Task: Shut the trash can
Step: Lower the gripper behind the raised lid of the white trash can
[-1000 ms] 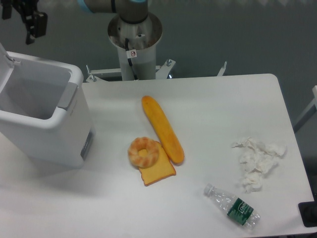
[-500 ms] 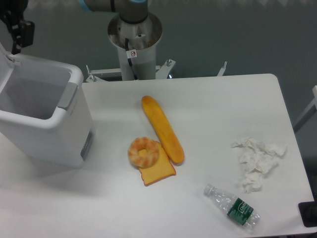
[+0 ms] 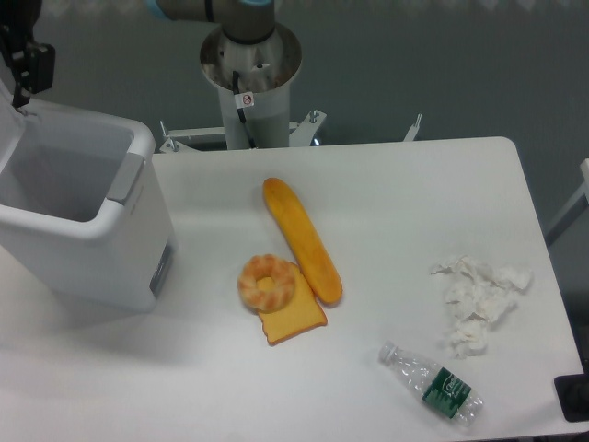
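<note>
**Q:** Which step of closing the bin does this view show?

**A:** The approach, by my reading. The trash can [image 3: 78, 221] stands at the far left of the table [image 3: 396, 198], open at the top, its inside bare to view. Its lid [image 3: 9, 129] stands raised at the left edge of the view, mostly cut off. The gripper [image 3: 23, 64] hangs at the top left corner, just above the lid's upper edge.

**Q:** Is the gripper open, and does it hold anything?

**A:** It holds nothing, but whether it is open cannot be told; only a dark part of it shows, and the fingers are not distinct. Contact with the lid cannot be confirmed either.

**Q:** What does the next move call for?

**A:** Probably getting behind the raised lid and pushing it rightward and down over the opening until it lies flat.

**Q:** Do other items interfere?

**A:** No. The baguette [image 3: 302, 239], donut [image 3: 267, 282], toast slice [image 3: 293, 320], crumpled tissue [image 3: 479, 299] and water bottle [image 3: 433, 385] lie well apart to the right.
</note>
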Robot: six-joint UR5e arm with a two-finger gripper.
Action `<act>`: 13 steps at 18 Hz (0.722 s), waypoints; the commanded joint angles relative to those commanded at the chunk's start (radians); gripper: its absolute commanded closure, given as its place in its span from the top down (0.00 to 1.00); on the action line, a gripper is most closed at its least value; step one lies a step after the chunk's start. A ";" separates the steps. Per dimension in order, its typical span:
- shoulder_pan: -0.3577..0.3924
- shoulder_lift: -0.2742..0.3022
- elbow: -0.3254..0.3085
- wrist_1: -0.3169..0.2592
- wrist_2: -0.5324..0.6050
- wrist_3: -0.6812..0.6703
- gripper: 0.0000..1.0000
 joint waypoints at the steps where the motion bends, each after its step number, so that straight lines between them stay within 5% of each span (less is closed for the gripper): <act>1: 0.000 -0.002 -0.003 0.000 0.014 -0.002 1.00; 13: 0.054 0.003 0.000 0.006 0.034 -0.009 1.00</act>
